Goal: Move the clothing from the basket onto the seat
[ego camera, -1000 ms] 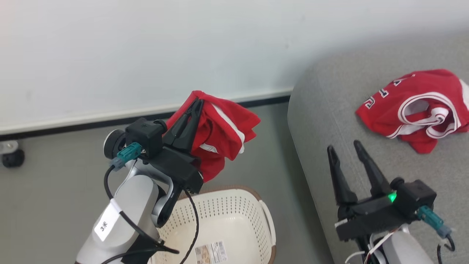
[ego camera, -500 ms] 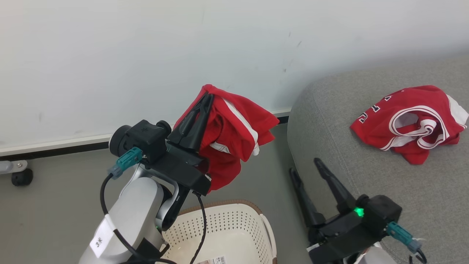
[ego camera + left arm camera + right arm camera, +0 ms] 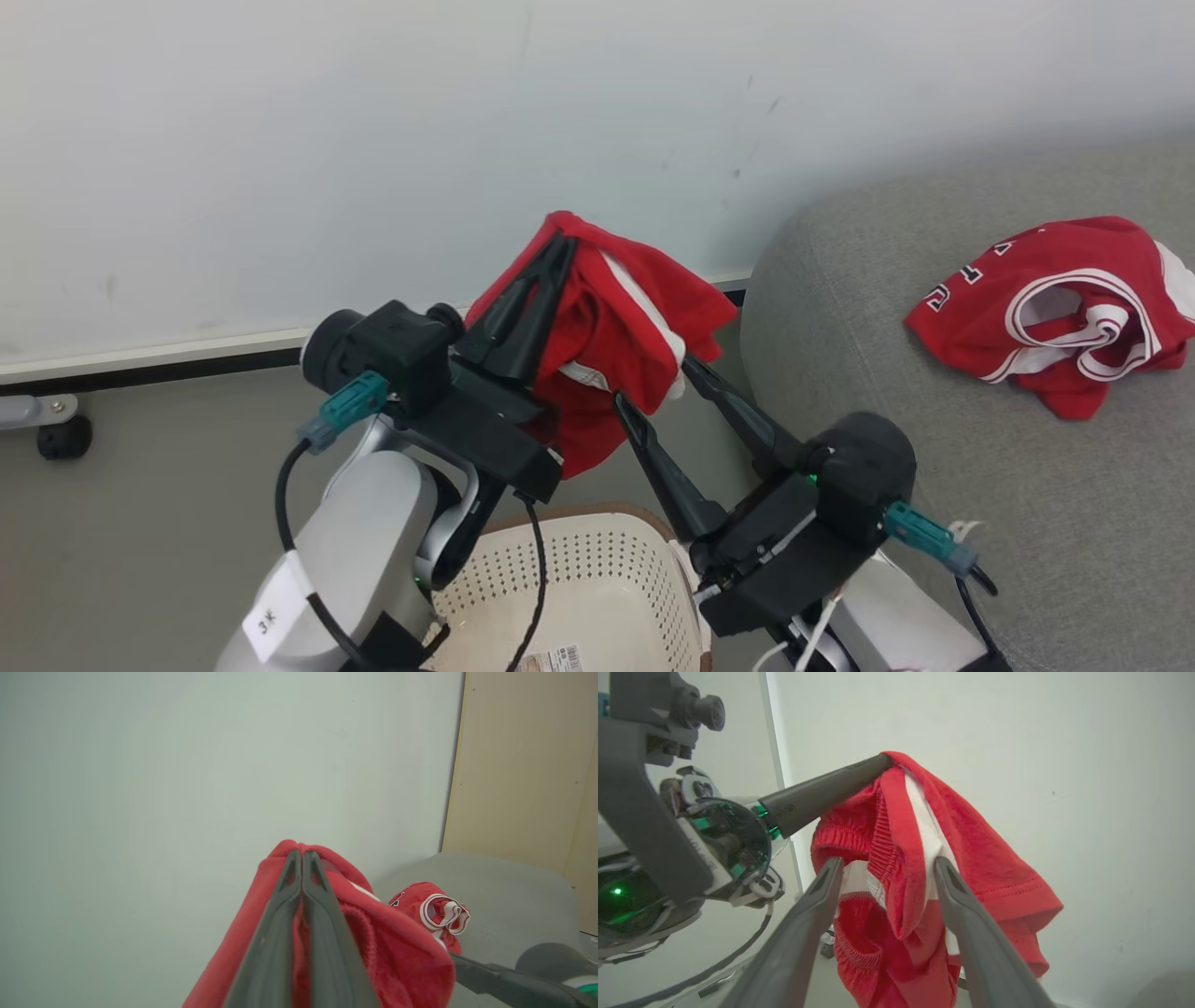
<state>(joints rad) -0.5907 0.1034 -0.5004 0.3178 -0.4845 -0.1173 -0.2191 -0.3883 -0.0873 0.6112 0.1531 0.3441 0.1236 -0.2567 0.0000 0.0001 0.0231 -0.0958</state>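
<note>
My left gripper [image 3: 564,246], mid-frame, is pinched tight on the red garment [image 3: 621,322]; my right gripper [image 3: 653,385] gapes wide around its hanging fold. The jersey [image 3: 1055,299] lies on the seat [image 3: 868,280], frame right. Releasing left before right bites could drop the cloth into the basket [image 3: 597,560] at bottom centre.

Red white-striped clothing [image 3: 627,322], grey seat [image 3: 943,467]

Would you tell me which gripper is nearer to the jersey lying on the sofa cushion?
The right. The right gripper is open around the hanging red garment, just off the seat where the jersey lies; the left gripper is shut on that garment, farther away.
</note>
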